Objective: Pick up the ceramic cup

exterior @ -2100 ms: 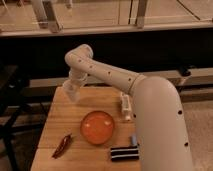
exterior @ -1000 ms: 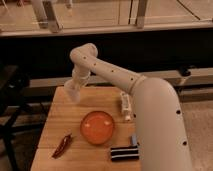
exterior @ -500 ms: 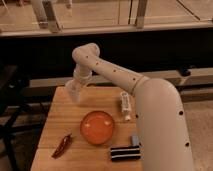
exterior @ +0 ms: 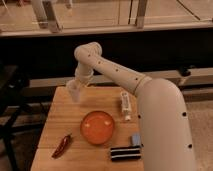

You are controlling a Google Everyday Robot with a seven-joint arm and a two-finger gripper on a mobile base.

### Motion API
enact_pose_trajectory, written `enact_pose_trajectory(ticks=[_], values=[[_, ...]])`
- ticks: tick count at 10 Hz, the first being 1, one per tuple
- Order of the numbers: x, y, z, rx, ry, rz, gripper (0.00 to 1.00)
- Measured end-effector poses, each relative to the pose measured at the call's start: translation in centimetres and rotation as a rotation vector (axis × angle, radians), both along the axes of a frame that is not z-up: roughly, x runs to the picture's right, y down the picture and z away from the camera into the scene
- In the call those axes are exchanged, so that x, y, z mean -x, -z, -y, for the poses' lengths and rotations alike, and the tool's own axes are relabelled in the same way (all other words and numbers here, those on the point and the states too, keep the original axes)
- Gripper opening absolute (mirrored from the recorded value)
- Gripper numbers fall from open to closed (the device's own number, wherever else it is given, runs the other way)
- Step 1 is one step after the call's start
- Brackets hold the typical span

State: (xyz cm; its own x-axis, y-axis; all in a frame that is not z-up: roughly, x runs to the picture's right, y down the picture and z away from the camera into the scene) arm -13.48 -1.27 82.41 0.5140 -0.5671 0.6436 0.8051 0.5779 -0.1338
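Observation:
The ceramic cup [exterior: 73, 93] is a small pale cup at the far left corner of the wooden table [exterior: 60, 122]. My gripper [exterior: 75, 89] hangs down from the white arm [exterior: 115, 75] right over it and is shut on the cup. It holds the cup upright, well above the tabletop. The gripper's tips are hidden behind the cup.
An orange-red bowl [exterior: 97, 127] sits mid-table. A slim white bottle [exterior: 125, 105] lies to its right, a red chili pepper [exterior: 62, 145] at the front left, a black-striped packet [exterior: 125, 152] and a small blue-grey object [exterior: 135, 139] at the front right. A dark ledge and glass wall stand behind.
The arm's elbow has risen and shifted slightly right. The gripper and the cup have moved a little right with it.

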Motion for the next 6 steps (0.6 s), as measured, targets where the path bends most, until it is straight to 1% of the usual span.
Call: enact_pose_trajectory(ticks=[6], values=[[-1.0, 1.2, 0.4, 0.015, -0.005, 0.013, 0.04]])
